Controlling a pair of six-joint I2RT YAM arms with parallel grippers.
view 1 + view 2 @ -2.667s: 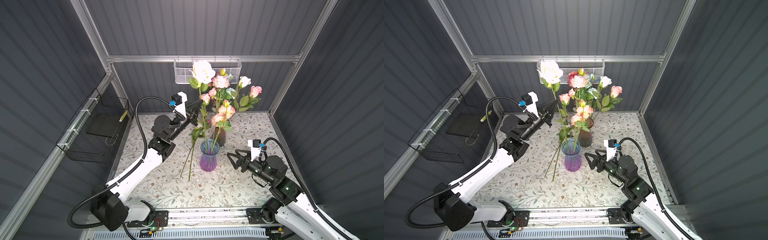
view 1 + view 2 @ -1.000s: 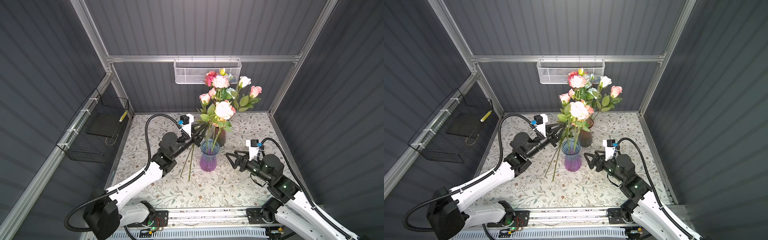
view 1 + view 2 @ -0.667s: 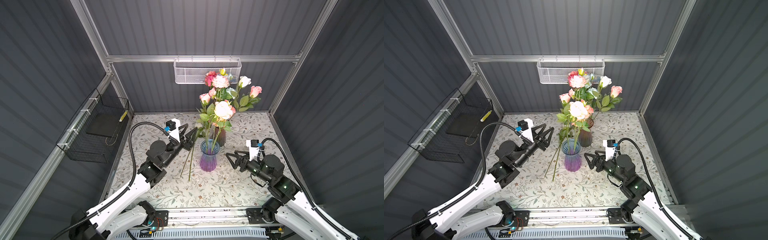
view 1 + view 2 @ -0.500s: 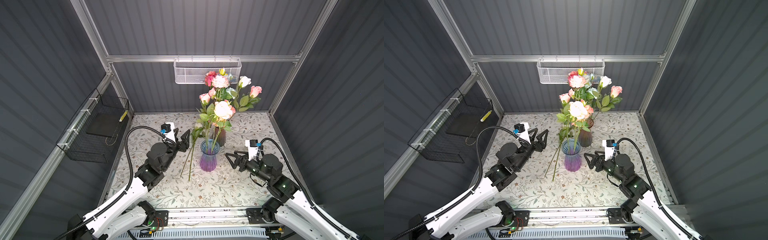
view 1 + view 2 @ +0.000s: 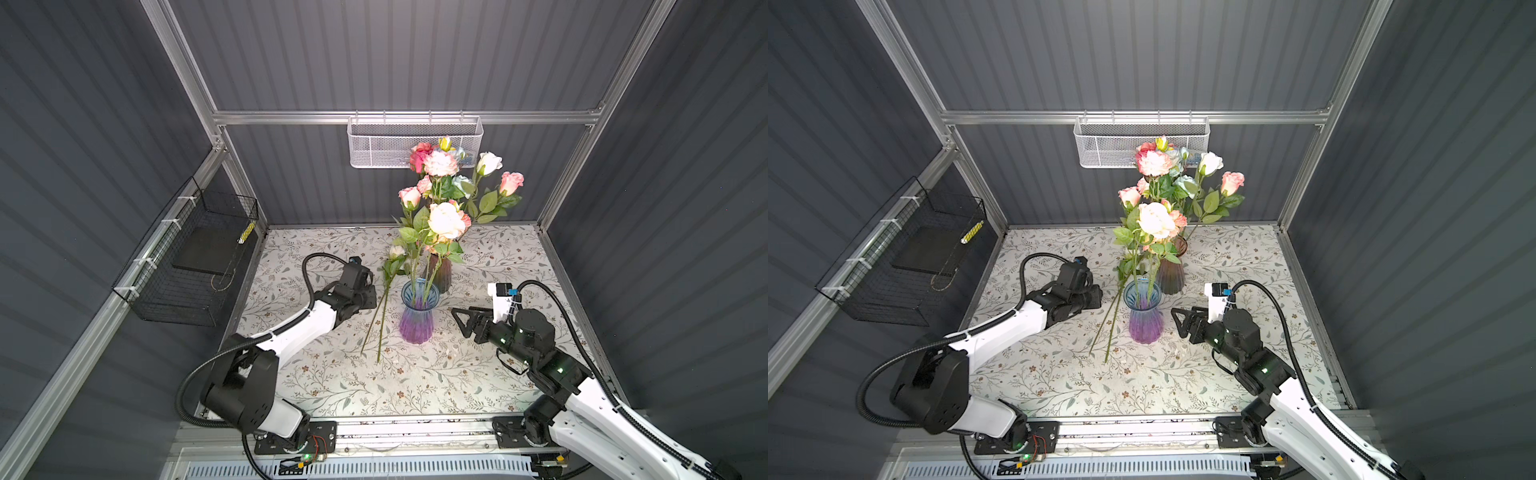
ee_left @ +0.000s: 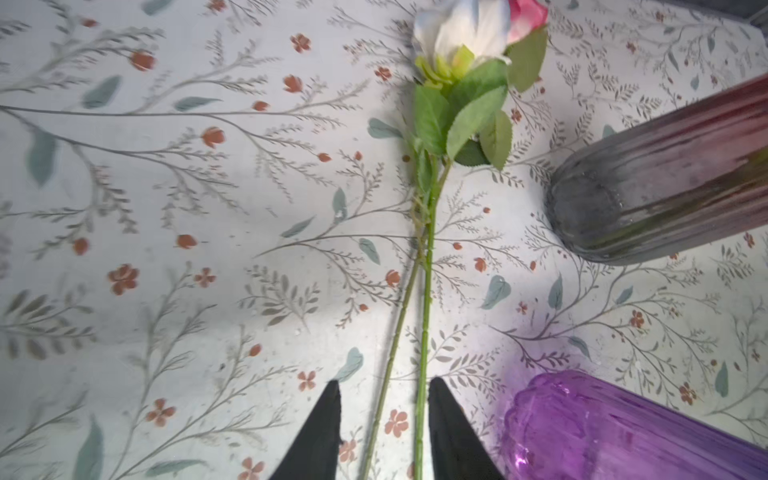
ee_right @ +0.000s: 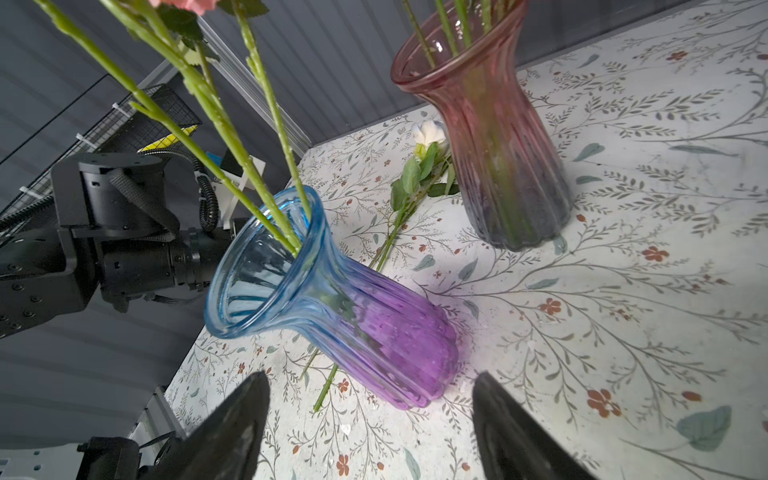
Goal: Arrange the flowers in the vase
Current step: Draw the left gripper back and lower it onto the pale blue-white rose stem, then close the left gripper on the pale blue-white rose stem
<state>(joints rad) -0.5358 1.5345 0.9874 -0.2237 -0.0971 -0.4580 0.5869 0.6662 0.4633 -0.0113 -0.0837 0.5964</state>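
Two loose stems (image 6: 426, 245) on table (image 5: 478, 374), left of front vase (image 5: 415, 328); rear vase (image 5: 442, 274) behind

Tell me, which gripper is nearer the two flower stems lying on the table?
Left. The left gripper hovers just left of the stems; the right gripper hovers beyond the blue-purple vase.

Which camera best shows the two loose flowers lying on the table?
The left wrist view: the loose flowers fill it, stems, leaves and blooms close up. Both top views show them small beside the blue-purple vase; the right wrist view partly hides them behind it.
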